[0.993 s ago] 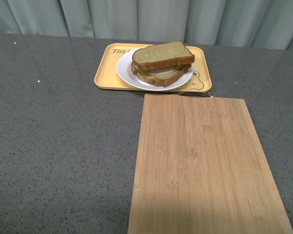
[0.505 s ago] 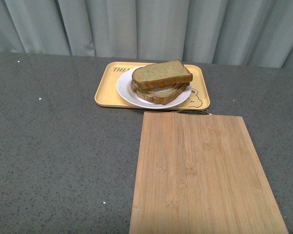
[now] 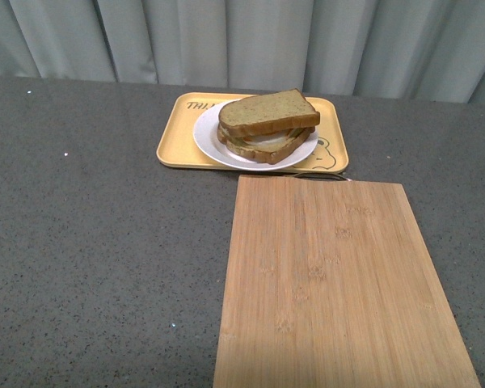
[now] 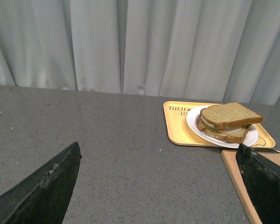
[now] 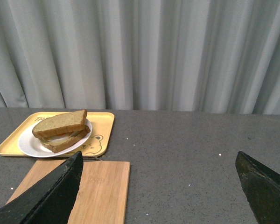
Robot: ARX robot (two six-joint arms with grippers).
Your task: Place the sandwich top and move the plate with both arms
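Observation:
The sandwich top, a brown speckled slice, lies on the stacked sandwich on the round white plate. The plate rests on a yellow tray at the back of the table. Neither arm shows in the front view. The left wrist view has the sandwich top and plate far ahead, and my left gripper is open over bare tabletop. In the right wrist view the sandwich top and plate also sit well ahead. My right gripper is open with nothing between its fingers.
A bamboo cutting board lies on the dark grey table, just in front of the tray. Its metal hanging loop touches the tray's front edge. Grey curtains close off the far side.
The front view has shifted up and down slightly between frames. The sandwich, plate, tray and board keep their places relative to one another.

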